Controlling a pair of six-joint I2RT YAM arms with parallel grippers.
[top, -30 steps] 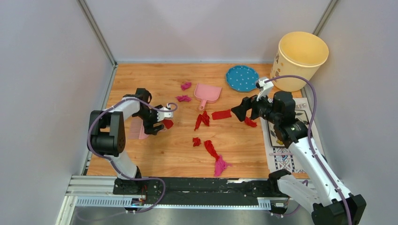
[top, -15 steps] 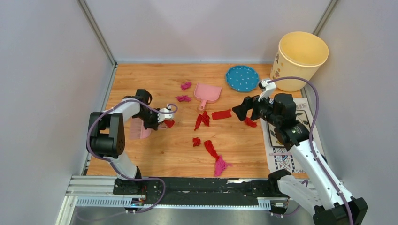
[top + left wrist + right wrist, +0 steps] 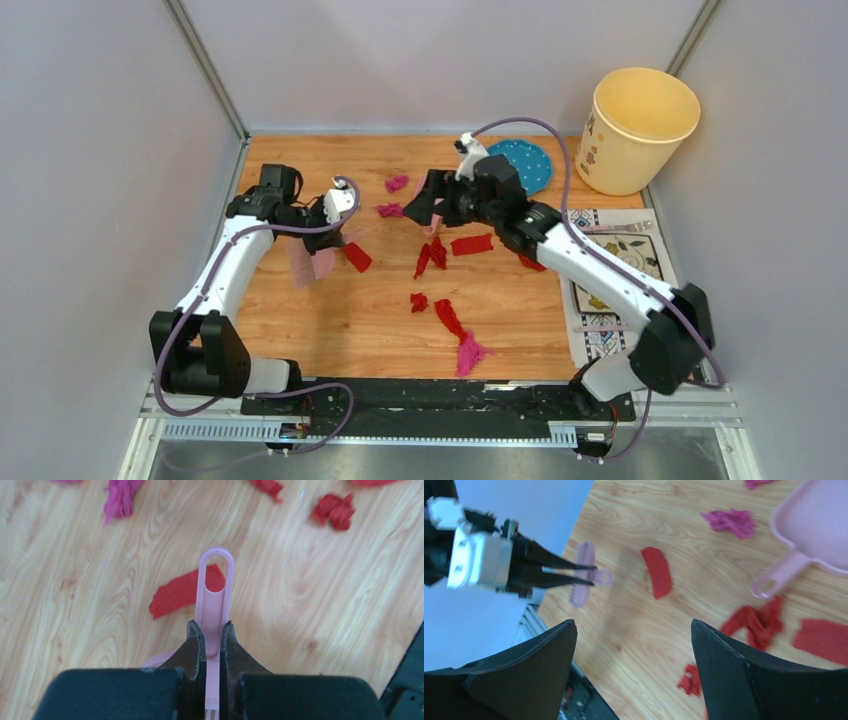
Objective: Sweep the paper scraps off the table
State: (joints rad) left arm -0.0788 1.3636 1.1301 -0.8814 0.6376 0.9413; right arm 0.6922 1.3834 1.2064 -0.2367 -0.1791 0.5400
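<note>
Top external view shows the paper scraps point(image 3: 430, 257): thin, crinkled bits of red and magenta paper, some flat strips and some twisted wads, all lying on the orange-brown wood-grain table point(image 3: 290, 170). Most of them lie on the near side of the pale pink plastic dustpan point(image 3: 819, 530). A twisted red pair and a flat red rectangle sit just off its handle end. Smaller red bits and a long red strip ending in a magenta tuft lie farther toward the arms' bases. Two magenta wads sit just left of the dustpan, and a curved red strip point(image 3: 357, 257) lies farther left again. What the right wrist view shows of the dustpan's scoop is smooth pink plastic, with the scraps around it on the wood.

Left of the dustpan, the left gripper point(image 3: 211, 630) is clamped tight on the flat, loop-ended handle of the pale pink hand brush point(image 3: 215, 592). The loop lines up over the curved red strip. Whether the bristles touch the wood cannot be told.

The right gripper point(image 3: 420, 208) hangs over the dustpan with its black fingers spread wide, holding nothing.

Just right of the dustpan lies a round blue white-dotted plate point(image 3: 520, 165). Farther right stands a tall yellow bucket point(image 3: 645, 125), and a white patterned placemat point(image 3: 620, 290) lies to the right and nearer.
</note>
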